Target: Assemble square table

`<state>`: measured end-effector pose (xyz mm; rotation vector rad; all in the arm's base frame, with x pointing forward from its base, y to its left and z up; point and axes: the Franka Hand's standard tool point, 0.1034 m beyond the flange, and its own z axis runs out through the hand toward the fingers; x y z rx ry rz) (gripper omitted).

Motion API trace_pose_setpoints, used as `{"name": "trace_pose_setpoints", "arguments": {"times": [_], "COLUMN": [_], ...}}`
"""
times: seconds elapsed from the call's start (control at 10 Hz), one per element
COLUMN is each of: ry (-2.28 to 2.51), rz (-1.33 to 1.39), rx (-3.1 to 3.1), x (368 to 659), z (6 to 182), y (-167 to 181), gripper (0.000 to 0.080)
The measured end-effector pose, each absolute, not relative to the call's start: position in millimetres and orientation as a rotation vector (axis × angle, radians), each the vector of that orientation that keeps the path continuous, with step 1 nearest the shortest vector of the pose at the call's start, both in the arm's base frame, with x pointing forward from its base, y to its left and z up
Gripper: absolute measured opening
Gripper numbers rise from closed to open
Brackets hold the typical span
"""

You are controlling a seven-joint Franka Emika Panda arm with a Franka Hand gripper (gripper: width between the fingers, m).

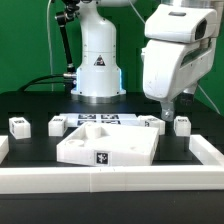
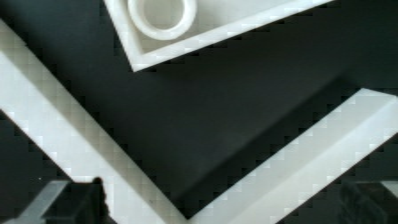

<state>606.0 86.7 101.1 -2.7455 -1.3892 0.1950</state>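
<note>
The white square slab (image 1: 105, 145) lies flat at the table's front middle, with recessed holes on top and a black-and-white tag on its front edge. Several small white tagged leg blocks stand in a row behind it: two on the exterior view's left (image 1: 18, 125) (image 1: 57, 126) and two on its right (image 1: 150, 124) (image 1: 182, 125). My gripper (image 1: 167, 104) hangs above the table just inside the rails' front right corner, touching nothing. In the wrist view the gripper (image 2: 217, 200) is open and empty, and a slab corner with a round hole (image 2: 178, 20) shows.
A long white rail (image 1: 110, 181) runs along the front and up both sides; in the wrist view (image 2: 71, 110) its two arms meet in a V. The marker board (image 1: 100, 120) lies behind the slab. The robot base (image 1: 97, 60) stands at the back.
</note>
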Motion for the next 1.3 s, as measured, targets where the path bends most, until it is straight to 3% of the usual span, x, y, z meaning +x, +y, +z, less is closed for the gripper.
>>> {"name": "trace_pose_setpoints", "arguments": {"times": [0.7,0.9,1.3], "ry": [-1.455,-1.627,-1.680], "rz": [0.109,-0.015,-0.069], "rx": [-2.735,-2.674,-2.658], "x": [604,574,567], "z": [96.0,90.2,82.4], "y": [90,81,78], "gripper": [0.0650,0.0650,0.0650]}}
